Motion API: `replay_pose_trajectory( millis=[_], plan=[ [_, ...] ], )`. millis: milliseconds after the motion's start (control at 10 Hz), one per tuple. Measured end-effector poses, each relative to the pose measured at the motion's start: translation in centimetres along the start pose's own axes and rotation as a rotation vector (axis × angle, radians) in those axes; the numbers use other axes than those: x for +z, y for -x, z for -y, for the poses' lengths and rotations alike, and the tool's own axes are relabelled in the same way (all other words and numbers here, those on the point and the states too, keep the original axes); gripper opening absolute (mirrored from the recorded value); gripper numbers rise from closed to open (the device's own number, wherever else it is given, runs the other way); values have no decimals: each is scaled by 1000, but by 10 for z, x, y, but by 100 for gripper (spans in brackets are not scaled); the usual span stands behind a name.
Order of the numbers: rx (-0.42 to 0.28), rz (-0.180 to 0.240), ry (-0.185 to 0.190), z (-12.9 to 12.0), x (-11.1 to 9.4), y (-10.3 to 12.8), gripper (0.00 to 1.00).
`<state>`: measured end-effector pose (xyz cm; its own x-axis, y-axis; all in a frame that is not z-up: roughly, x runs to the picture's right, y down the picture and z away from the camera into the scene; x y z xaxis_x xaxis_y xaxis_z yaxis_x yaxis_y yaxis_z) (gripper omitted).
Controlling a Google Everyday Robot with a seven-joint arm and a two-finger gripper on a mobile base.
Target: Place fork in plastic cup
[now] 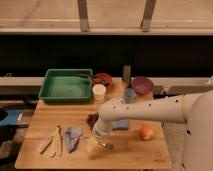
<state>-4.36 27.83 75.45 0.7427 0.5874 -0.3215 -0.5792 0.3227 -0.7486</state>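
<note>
One thin metal fork [106, 146]: likely light, stiff, slippery, best pinched mid-handle. Gripper [95, 141] hovers low just beside it, jaws spread. Plastic cup [129, 95] well apart.

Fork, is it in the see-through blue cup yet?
Not yet. Done: nothing; the thin silver metal fork lies on the wooden table near its front edge, not in the pale blue translucent plastic cup at the back. In hand: the open pincer hangs low beside the fork. Left: grab it, carry it, drop it in.
</note>
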Motion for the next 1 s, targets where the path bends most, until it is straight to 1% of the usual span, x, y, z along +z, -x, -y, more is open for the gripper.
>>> replay_pose_trajectory(
  millis=[300, 400, 800, 900, 1000],
  plan=[
    [2, 5, 12, 10, 4, 1, 80],
    [6, 4, 24, 12, 6, 3, 80],
    [-2, 2, 19, 14, 2, 2, 80],
    [1, -1, 13, 15, 2, 1, 80],
    [18, 4, -19, 17, 5, 2, 80]
  ],
)
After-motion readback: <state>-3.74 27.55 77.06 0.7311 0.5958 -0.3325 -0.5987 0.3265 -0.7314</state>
